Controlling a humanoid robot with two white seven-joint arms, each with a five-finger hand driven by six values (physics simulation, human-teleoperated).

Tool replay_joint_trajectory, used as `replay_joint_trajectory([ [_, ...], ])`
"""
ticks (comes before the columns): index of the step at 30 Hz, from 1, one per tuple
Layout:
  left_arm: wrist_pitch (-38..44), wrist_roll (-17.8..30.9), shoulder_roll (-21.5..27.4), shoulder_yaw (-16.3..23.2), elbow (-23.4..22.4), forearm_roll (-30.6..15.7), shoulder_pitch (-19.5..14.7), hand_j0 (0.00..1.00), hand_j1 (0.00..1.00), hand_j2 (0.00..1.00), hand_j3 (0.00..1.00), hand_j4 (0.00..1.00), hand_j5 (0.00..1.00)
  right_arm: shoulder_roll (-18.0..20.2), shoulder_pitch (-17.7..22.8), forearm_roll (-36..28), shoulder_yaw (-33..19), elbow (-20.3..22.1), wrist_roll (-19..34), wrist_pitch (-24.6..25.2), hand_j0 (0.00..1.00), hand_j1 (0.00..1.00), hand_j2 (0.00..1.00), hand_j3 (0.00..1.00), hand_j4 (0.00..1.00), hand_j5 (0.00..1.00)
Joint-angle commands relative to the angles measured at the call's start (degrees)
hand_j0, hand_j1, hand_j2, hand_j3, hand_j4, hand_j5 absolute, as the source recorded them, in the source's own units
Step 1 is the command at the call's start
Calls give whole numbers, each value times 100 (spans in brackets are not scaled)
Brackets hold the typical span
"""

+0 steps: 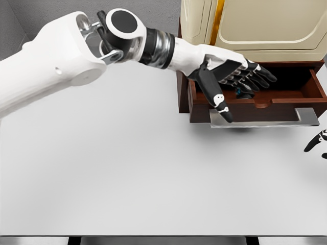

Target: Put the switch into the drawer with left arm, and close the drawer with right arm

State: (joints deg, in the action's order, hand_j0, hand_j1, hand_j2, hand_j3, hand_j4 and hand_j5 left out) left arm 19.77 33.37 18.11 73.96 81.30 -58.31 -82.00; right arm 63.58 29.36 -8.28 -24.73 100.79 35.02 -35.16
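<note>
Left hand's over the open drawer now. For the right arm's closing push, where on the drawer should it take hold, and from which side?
Take the grey handle bar running across the drawer front. It juts out toward the robot, so coming from the front, table side, looks best. The right hand shows only fingertips at the picture's right edge, nearest the bar's right end. The left hand hangs over the drawer's left part, so hold off until it clears.

Drawer [286, 97] – glossy wood; handle [265, 118] – brushed metal.
</note>
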Motion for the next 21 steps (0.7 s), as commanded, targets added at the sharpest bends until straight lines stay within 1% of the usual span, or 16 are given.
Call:
replay_joint_trajectory([
  [1, -69, 163, 140, -110, 18, -31, -9, 100, 100, 100, 100, 100, 100, 5, 0, -42, 3, 2, -2, 16, 59, 59, 59, 59, 59, 59],
  [2, -183, 163, 219, -110, 131, -40, -35, 100, 100, 100, 100, 100, 100, 5, 0, -42, 12, 2, -2, 16, 59, 59, 59, 59, 59, 59],
  [3, -306, 163, 570, -110, 597, -40, -114, 100, 100, 100, 100, 100, 100, 14, -9, -42, 12, 2, -2, 16, 59, 59, 59, 59, 59, 59],
  [5, -570, 163, 1817, -374, 1906, -119, -88, 100, 100, 100, 100, 100, 100, 23, -9, -42, 30, 2, -2, 16, 58, 58, 58, 58, 58, 58],
  [6, -955, 163, 2283, -374, 1978, -329, -79, 100, 100, 100, 100, 100, 100, 23, -9, -42, 38, 2, -2, 16, 58, 58, 58, 58, 58, 58],
  [7, -1317, 163, 2784, -374, 1978, -330, -44, 100, 100, 100, 100, 100, 100, 23, -17, -33, 39, 2, -2, 16, 58, 58, 58, 58, 58, 58],
  [9, -1722, 163, 3558, -356, 1978, -321, 17, 100, 100, 100, 100, 100, 100, 23, -35, -42, 39, 2, -2, 16, 58, 58, 58, 58, 58, 58],
  [11, -1739, 163, 3743, -347, 1978, -181, 35, 100, 100, 100, 100, 100, 100, 32, -79, -42, 39, 2, -2, 16, 57, 57, 57, 57, 57, 57],
  [12, -1739, 163, 3954, -339, 1978, 153, 44, 100, 100, 100, 100, 100, 100, 32, -97, -42, 39, 2, -2, 16, 57, 57, 57, 57, 57, 57],
  [13, -1739, 163, 3998, -286, 1978, 373, 53, 100, 100, 100, 100, 100, 100, 102, -114, -33, 39, 2, -2, 16, 57, 57, 57, 57, 57, 57],
  [14, -1748, 163, 4007, -146, 1978, 417, 44, 100, 100, 100, 100, 100, 100, 242, -123, -42, 39, 2, -2, 16, 57, 57, 57, 57, 57, 57],
  [15, -1722, 163, 4016, -31, 1969, 610, 44, 100, 100, 100, 100, 100, 100, 251, -132, -42, 39, 2, -2, 16, 57, 57, 57, 57, 57, 57],
  [16, -1722, 163, 4007, 109, 1899, 1163, 26, 100, 100, 100, 100, 100, 100, 251, -132, -42, 39, 2, -2, 16, 57, 57, 57, 57, 57, 57],
  [17, -1731, 163, 3981, 153, 1916, 1901, 26, 100, 100, 100, 100, 100, 100, 260, -141, -42, 39, 2, -2, 16, 57, 57, 57, 57, 57, 57],
  [19, -1686, 163, 4051, 197, 1662, 2631, 17, 100, 100, 100, 100, 100, 100, 269, -149, -42, 47, 2, -2, 16, 57, 57, 57, 57, 57, 57],
  [21, -1940, 163, 4130, 355, 1600, 4212, 53, 100, 100, 100, 100, 100, 100, 269, -176, -42, 56, 2, -2, 16, 56, 56, 56, 56, 56, 56],
])
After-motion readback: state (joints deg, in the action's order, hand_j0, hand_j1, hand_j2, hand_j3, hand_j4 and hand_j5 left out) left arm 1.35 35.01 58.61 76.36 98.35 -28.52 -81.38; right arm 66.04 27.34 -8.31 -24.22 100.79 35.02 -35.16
